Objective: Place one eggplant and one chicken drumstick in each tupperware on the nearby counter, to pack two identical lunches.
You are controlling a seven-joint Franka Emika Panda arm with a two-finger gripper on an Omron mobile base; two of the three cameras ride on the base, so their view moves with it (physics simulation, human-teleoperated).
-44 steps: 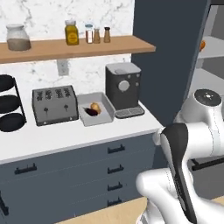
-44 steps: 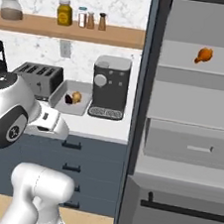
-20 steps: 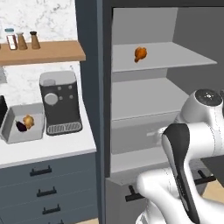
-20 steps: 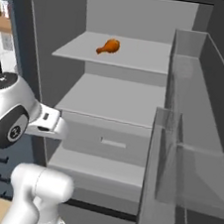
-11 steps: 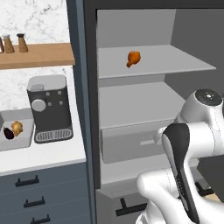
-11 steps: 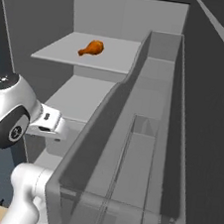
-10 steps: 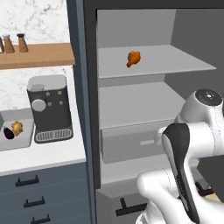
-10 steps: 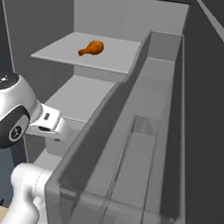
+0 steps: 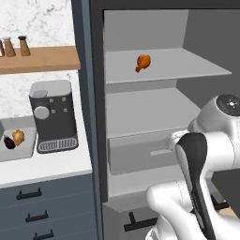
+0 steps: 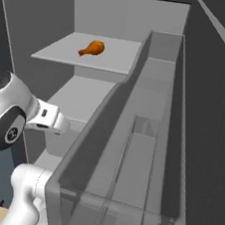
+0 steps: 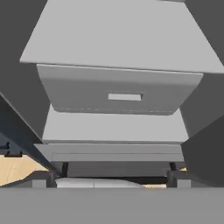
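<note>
On the upper shelf (image 9: 187,68) of the open fridge, at about 12 o'clock from the arm in the left base view, one chicken drumstick (image 9: 142,62) lies alone, orange-brown, its thin bone end pointing down toward 7 o'clock; the right base view shows the same drumstick (image 10: 92,48) at 11 o'clock on that shelf, bone end to the left. Below it sits a second bare shelf and then the grey fridge drawer (image 9: 140,152), closed, with a pale slot handle. In the hand view the drawer (image 11: 119,89) faces the camera straight on at 12 o'clock, and the gripper (image 11: 113,178) stands wide open and empty, its two dark finger tips (image 11: 44,179) far apart at 7 and 5 o'clock, well short of the drawer. At 9 o'clock in the left base view, on the white counter (image 9: 51,168), a light grey tupperware (image 9: 29,150) holds a dark eggplant (image 9: 9,142) with a second drumstick (image 9: 18,136) just beside it, apparently touching. A black coffee machine (image 9: 52,116) stands immediately to the right of that tray, and pepper shakers (image 9: 23,45) sit on the wooden shelf above. The clear fridge door bin (image 10: 129,152) rises close at 3 o'clock in the right base view
</note>
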